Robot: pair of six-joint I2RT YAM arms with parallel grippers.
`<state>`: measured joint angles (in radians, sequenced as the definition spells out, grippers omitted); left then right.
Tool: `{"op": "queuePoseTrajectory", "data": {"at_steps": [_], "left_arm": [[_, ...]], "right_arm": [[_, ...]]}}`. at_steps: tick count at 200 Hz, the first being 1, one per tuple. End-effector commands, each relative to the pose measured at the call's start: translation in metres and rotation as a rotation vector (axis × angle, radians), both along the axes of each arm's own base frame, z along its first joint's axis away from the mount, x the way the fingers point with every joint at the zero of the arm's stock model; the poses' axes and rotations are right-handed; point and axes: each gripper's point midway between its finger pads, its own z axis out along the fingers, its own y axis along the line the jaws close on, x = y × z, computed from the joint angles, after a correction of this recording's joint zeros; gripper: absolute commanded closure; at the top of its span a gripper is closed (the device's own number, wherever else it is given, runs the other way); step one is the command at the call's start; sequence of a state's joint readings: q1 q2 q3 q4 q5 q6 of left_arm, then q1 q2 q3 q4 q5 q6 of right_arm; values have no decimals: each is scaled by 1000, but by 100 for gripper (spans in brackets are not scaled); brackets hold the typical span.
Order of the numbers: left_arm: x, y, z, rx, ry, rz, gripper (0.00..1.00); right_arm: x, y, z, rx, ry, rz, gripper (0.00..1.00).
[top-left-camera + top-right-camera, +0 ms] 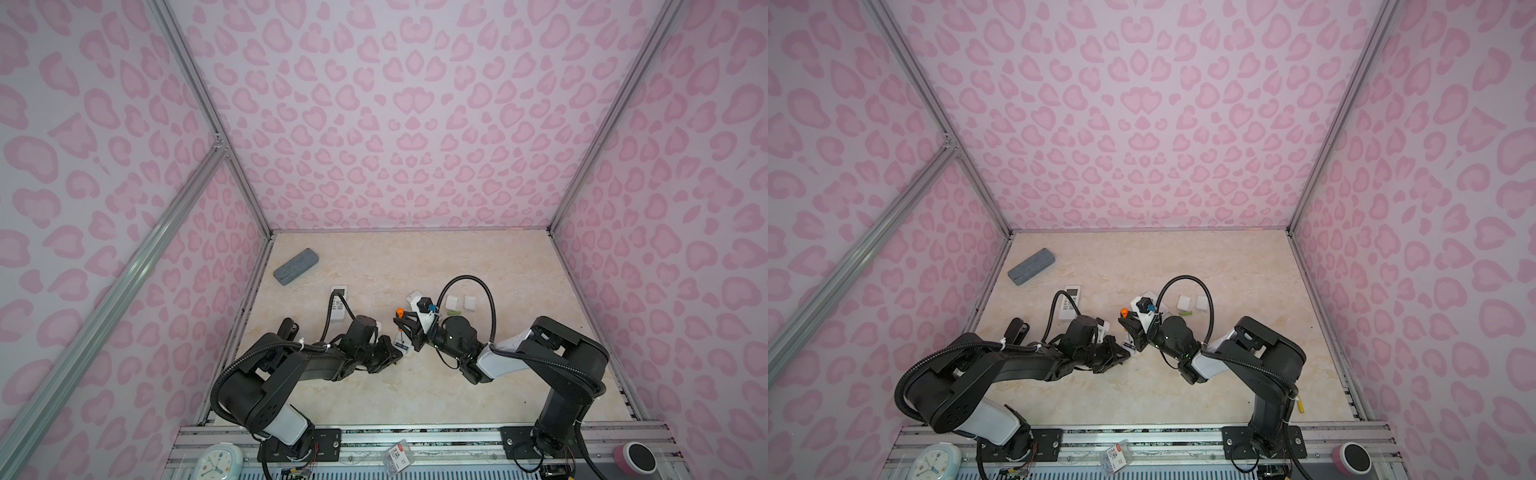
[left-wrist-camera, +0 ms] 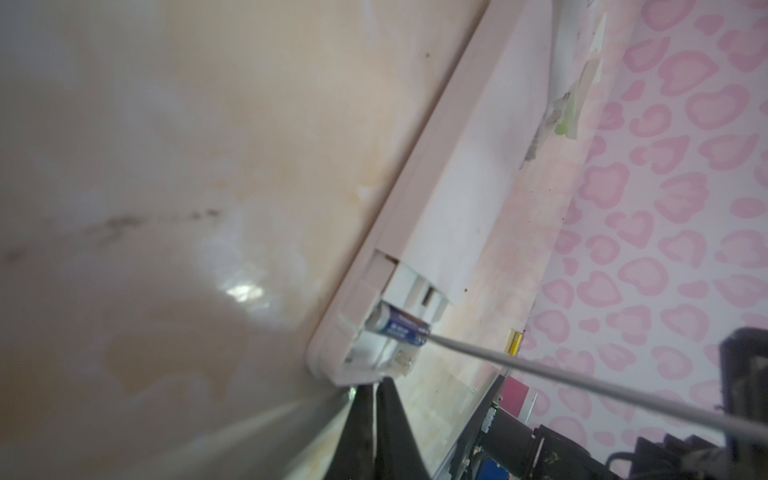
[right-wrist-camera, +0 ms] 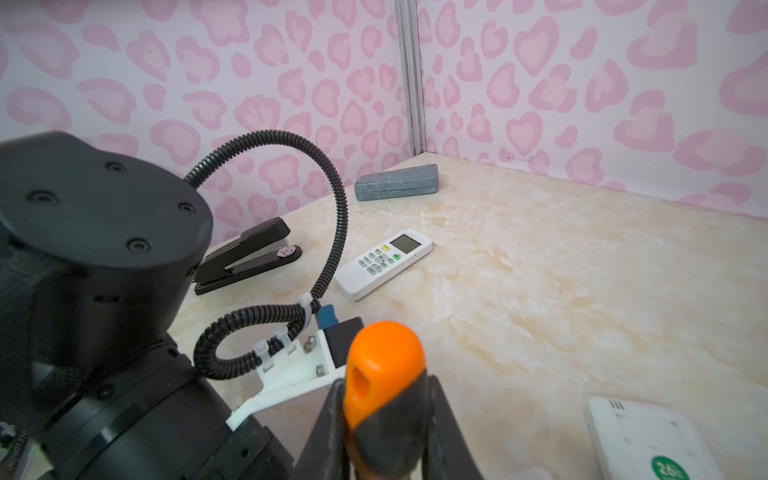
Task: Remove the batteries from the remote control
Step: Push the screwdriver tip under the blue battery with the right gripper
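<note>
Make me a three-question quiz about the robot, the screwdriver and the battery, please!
1. Where is the screwdriver tip?
A. At the battery in the remote's open bay
B. On the stapler
C. Inside the grey case

2. What colour is the top of the handle?
A. Green
B. Orange
C. Blue

3. What is the right gripper doing?
A. Open, empty
B. Out of view
C. Shut on the screwdriver

Answers: 1 A, the left wrist view shows the shaft ending at the battery's end. 2 B, the right wrist view shows an orange top. 3 C, its fingers clamp the handle on both sides.
</note>
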<state>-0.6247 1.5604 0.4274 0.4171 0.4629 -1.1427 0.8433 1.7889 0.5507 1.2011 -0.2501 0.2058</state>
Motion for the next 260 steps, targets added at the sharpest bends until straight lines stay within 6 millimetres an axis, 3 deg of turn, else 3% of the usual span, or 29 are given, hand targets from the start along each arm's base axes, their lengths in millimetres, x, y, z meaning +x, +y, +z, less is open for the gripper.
{"op": "queuePoseTrajectory", "data": {"at_steps": [1, 24, 60, 120, 194, 260], "left_arm": [[7, 5, -5, 31, -22, 28, 93], [8, 5, -4, 33, -26, 31, 94], [7, 6, -5, 37, -29, 31, 95], [7, 8, 1, 37, -48, 31, 95], [6, 9, 0, 39, -48, 35, 95], [4, 11, -1, 41, -48, 36, 95]], "right_arm": [[0, -1, -12, 49, 132, 26, 100], [5, -5, -9, 102, 160, 14, 100], [-1, -2, -8, 28, 97, 21, 100], [-3, 3, 21, 3, -26, 20, 100], [10, 5, 12, -27, -41, 12, 100], [9, 4, -3, -46, -20, 19, 100]]}}
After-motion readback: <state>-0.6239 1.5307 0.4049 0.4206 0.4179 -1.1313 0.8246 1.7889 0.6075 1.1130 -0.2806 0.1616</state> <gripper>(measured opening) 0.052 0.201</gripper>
